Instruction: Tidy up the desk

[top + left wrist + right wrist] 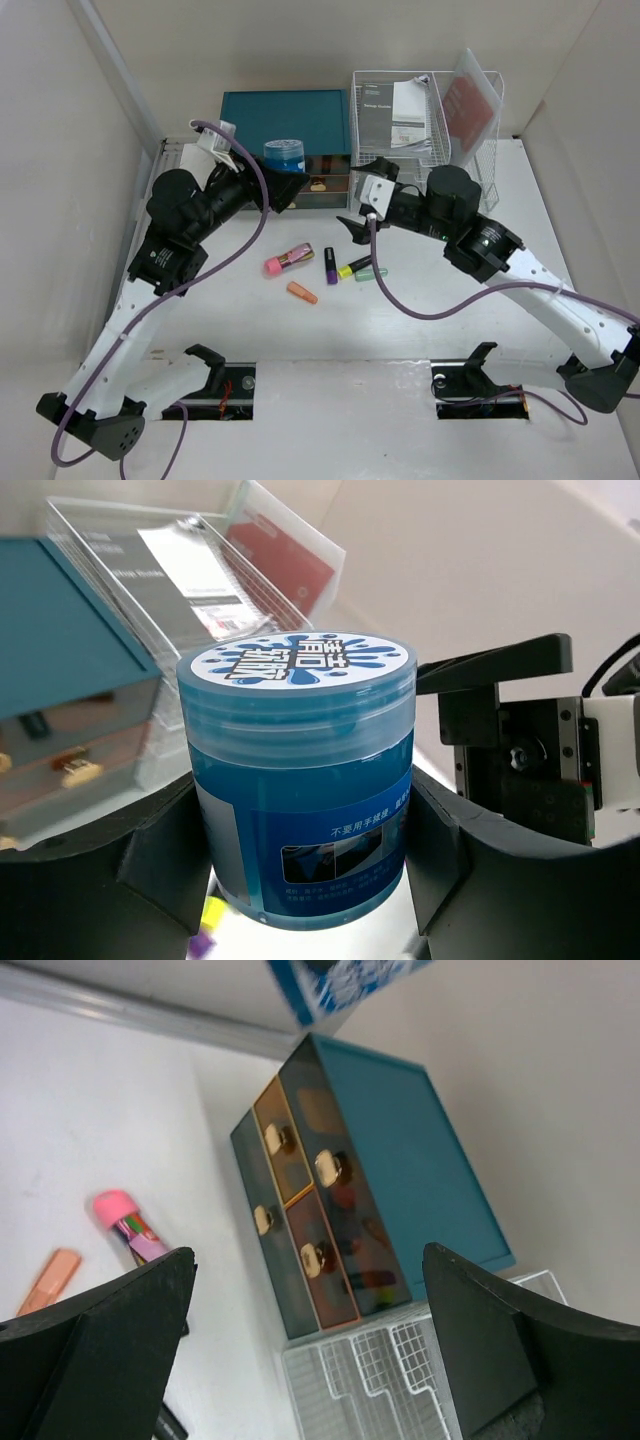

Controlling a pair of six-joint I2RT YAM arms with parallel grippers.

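The desk is a wide white tabletop. My left gripper is shut on a blue jar with a blue-and-white splash label, and holds it upright just in front of the teal drawer box. In the left wrist view the jar fills the space between my two black fingers, with the desk showing below its base. My right gripper is open and empty. It hangs over the desk to the right of the jar, and in the right wrist view it faces the drawer box.
On the desk's middle lie a pink tube, an orange cap, a purple marker, a yellow highlighter and a pale green piece. A white wire rack with papers stands right of the drawer box.
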